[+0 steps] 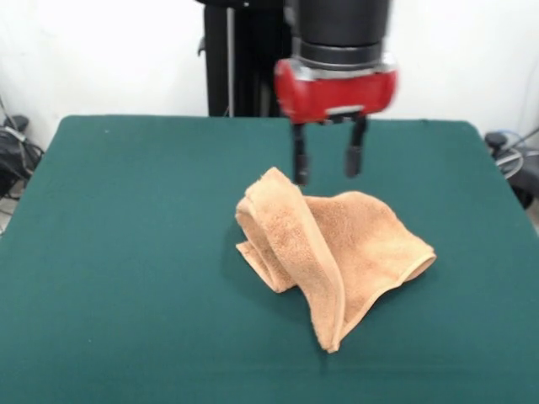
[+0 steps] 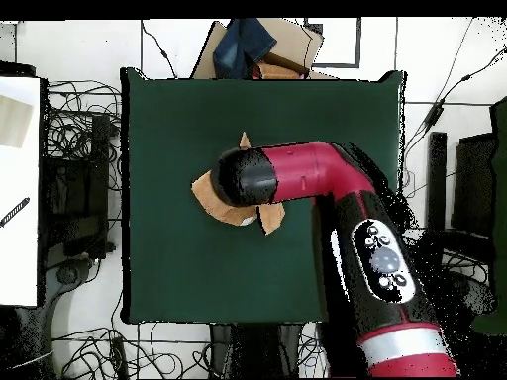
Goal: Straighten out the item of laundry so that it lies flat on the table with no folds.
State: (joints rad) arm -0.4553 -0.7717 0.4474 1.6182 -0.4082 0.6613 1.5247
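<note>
Folded towel (image 1: 333, 252) mid-table (image 1: 126, 252), fingers (image 1: 328, 158) spread above

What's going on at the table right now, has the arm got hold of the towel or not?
Not yet. The towel lies crumpled and folded over itself near the middle of the green table, with one flap rolled across the rest. The Sawyer's gripper hangs just above the towel's far edge, its two fingers apart and with nothing between them. From overhead the arm covers most of the towel, so only a few corners show around it. The towel is far from flat.
</note>
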